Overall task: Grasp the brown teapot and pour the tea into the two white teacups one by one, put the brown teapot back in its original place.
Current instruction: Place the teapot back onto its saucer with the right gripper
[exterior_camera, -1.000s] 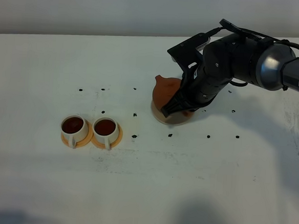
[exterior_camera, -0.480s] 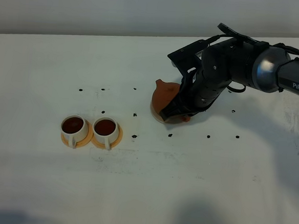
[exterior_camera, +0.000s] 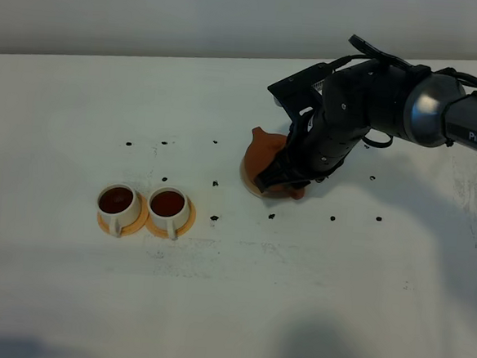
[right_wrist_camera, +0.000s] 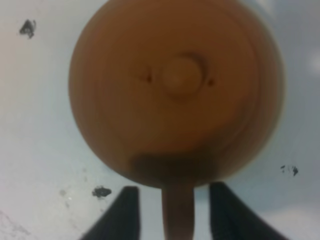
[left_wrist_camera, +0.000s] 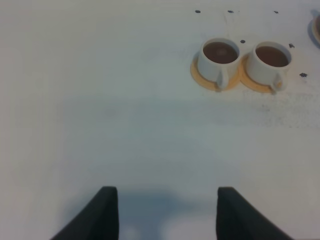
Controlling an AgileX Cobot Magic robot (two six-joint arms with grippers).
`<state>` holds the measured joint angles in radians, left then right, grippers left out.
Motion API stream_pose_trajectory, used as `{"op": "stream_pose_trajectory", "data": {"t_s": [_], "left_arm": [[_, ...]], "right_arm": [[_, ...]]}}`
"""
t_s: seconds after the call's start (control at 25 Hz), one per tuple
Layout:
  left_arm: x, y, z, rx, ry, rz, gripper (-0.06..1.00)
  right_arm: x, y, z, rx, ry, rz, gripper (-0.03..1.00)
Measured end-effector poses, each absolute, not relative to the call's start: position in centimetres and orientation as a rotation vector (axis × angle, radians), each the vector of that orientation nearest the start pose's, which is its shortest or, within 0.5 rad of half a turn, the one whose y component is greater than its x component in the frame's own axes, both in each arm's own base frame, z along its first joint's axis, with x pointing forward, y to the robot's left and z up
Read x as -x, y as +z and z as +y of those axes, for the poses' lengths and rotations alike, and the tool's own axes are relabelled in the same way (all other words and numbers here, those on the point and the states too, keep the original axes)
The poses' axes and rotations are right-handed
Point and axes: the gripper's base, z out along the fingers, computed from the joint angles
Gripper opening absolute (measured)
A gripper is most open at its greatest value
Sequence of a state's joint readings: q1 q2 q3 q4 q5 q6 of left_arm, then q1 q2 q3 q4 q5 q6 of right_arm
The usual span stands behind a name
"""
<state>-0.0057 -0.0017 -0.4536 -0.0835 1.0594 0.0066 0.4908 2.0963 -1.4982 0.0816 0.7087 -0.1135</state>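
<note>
One round reddish-brown clay teapot (right_wrist_camera: 177, 95) with a knobbed lid is sitting just right of the table's (exterior_camera: 66, 298) middle, on a beige coaster (exterior_camera: 248, 180). The right gripper's (right_wrist_camera: 175, 212) fingers are standing spread either side of its handle, not pinching it.

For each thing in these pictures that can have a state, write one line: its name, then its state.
Teapot: upright on the coaster, lid on.
Coaster: under the teapot.
Left cup: full of tea, on its saucer.
Right cup: full of tea, on its saucer.
Right gripper: open, fingers either side of the teapot handle.
Left gripper: open, empty.
</note>
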Motion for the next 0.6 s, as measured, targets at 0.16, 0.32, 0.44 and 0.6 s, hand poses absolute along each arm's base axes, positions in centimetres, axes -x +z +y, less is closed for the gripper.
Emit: {"op": "stream_pose_trajectory", "data": {"t_s": [0.16, 0.32, 0.44, 0.6], "left_arm": [[0.0, 26.5, -0.7, -0.014, -0.1, 2.086, 0.44], [0.0, 26.5, -0.7, -0.014, -0.1, 2.086, 0.44], [0.0, 26.5, -0.7, -0.014, -0.1, 2.086, 0.44], [0.0, 26.5, -0.7, -0.014, -0.1, 2.086, 0.44]], "right_arm": [[-38.1, 16.0, 20.9, 0.765, 0.181, 2.704, 0.51], [-37.7, 17.8, 20.6, 0.78, 0.167, 2.687, 0.54], [-37.1, 20.5, 20.1, 0.782, 0.149, 2.66, 0.53], [-34.8, 22.5, 18.7, 0.763, 0.143, 2.646, 0.51]]}}
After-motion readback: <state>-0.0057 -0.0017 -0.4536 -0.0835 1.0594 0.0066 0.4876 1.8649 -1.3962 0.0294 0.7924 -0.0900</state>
